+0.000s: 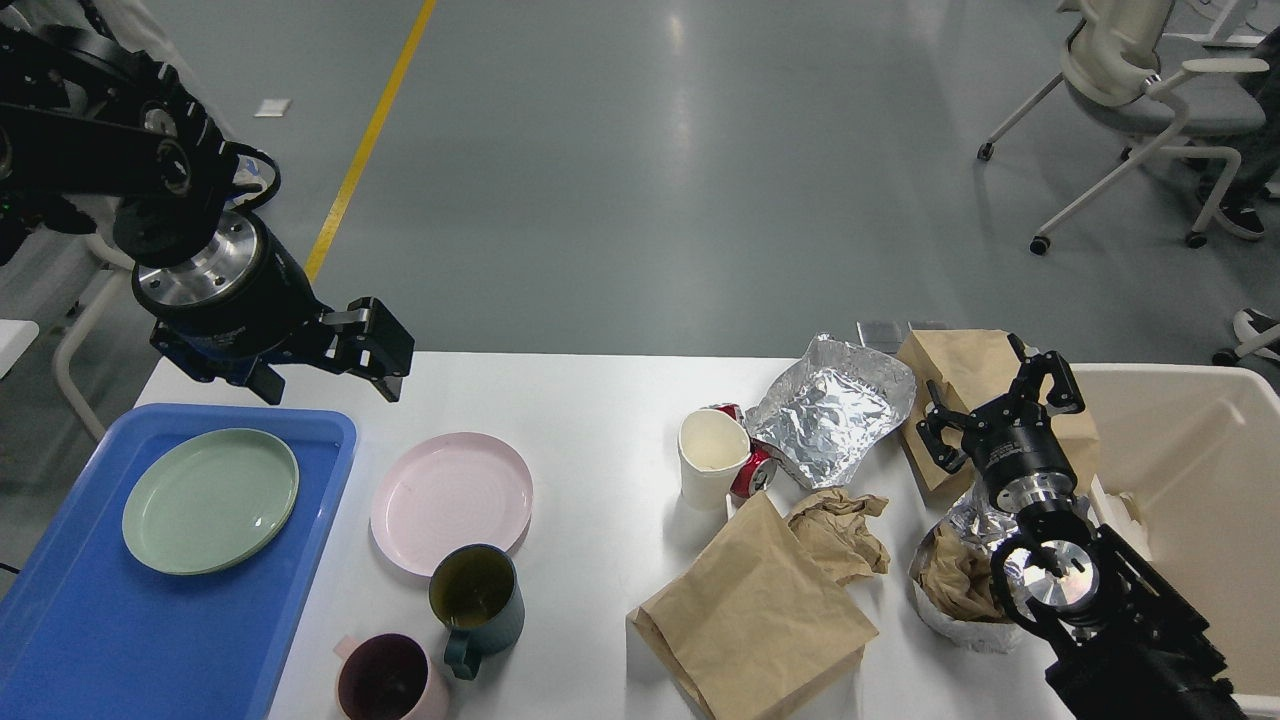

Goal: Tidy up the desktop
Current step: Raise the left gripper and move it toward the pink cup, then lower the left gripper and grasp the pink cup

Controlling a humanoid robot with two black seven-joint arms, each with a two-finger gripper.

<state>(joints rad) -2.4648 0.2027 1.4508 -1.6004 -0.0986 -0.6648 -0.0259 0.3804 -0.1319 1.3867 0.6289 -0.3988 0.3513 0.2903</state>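
**White desktop, part-sorted: crockery left, litter right**

White desktop (600, 420): spans the view, blue tray (90, 640) at its left edge, cream bin (1180, 400) at its right. Green plate (210, 500) lies in the tray. Pink plate (450, 503), dark mug (476, 605) and pink mug (388, 682) rest just beside the tray. Left gripper (375, 350): above the rear left corner, fingers spread, empty. Right gripper (1000, 415): released, over the brown bag (965, 375). Likely next: pink plate; approach low at its rim and grip the lip squarely.
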